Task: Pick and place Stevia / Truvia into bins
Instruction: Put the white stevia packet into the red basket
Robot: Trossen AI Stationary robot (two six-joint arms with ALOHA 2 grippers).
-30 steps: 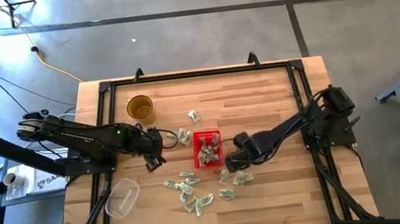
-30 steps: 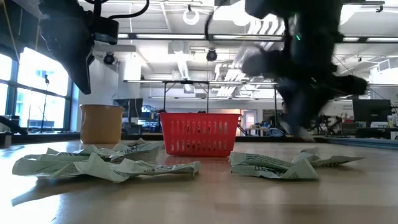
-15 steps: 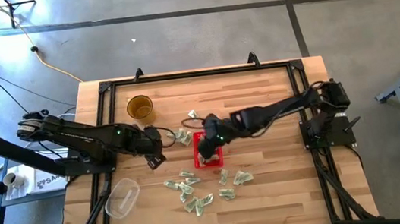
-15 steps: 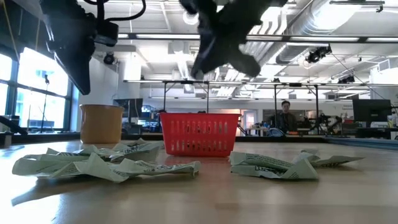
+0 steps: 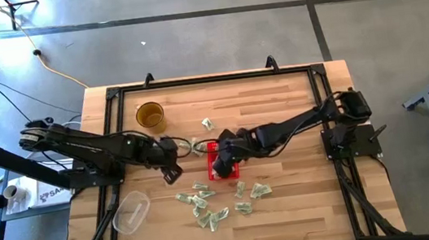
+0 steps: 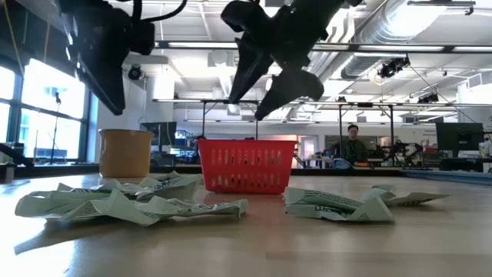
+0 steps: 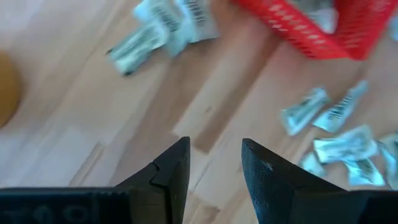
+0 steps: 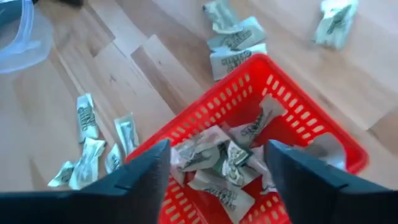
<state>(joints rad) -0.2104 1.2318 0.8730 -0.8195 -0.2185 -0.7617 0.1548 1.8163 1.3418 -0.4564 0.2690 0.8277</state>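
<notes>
High view: right gripper (image 5: 221, 162) poised over the red basket (image 5: 223, 161) at frame centre, fingers spread wide and empty, nothing pinched between them. Left gripper (image 5: 172, 160) parked just left of the basket, above bare wood, fingers part open and holding nothing.

Progress, judged from how things lie: partly done. Several Stevia / Truvia sachets (image 8: 214, 163) already heaped inside the basket. Plenty left outside: a loose cluster (image 5: 209, 206) below the basket in the lower centre, three just left of the basket's top edge, one stray sachet (image 5: 208, 124) above it. Probably more outside than in, so many pick-and-drop rounds still to come.

View by view:
- Right wrist view: straight down into the basket between the spread fingers; crumpled sachets in a pile on its floor, which the arm hides from above.
- Low view: right gripper hanging clear above the basket rim, not dipped inside; a person seated far back in the room, right of centre.
- Left wrist view: gap between the left fingers plainly empty over wood, basket corner at upper right.
- High view: amber cup (image 5: 149, 114) at upper left and clear tub (image 5: 131, 211) at lower left, both away from the sachets.
</notes>
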